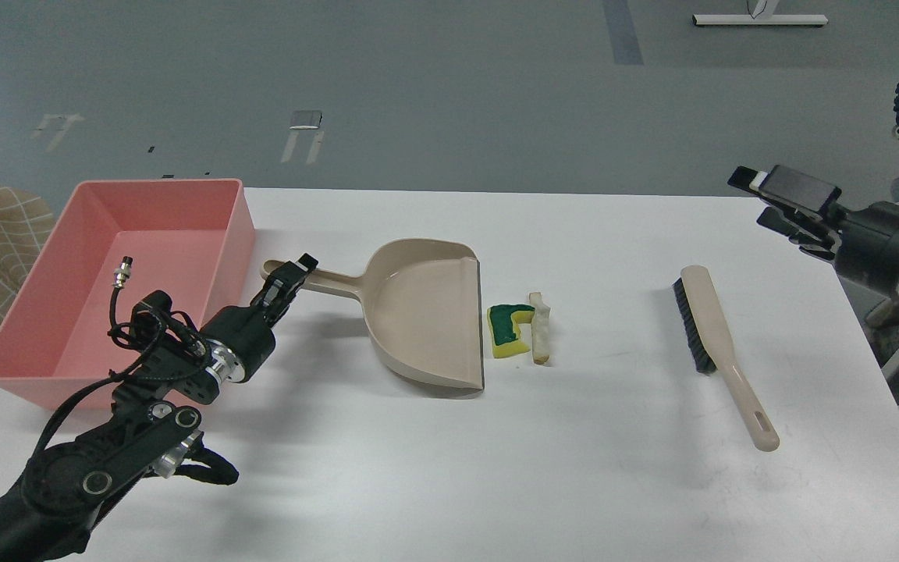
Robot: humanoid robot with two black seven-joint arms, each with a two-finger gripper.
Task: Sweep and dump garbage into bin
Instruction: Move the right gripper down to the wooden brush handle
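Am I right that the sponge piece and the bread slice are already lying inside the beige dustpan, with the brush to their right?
Not quite: the head view shows the sponge piece and bread slice on the table, just outside the dustpan mouth. The brush does lie to their right.

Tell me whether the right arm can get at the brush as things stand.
Probably yes: the right gripper hovers off the table's right edge, and the brush lies alone on bare tabletop with nothing between them.

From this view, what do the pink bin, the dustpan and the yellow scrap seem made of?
Pink bin: likely molded plastic, smooth with thin walls.
Dustpan: beige plastic, probably with a dark rubber-like lip.
Yellow scrap: looks like sponge foam, matte, with a green scouring layer.
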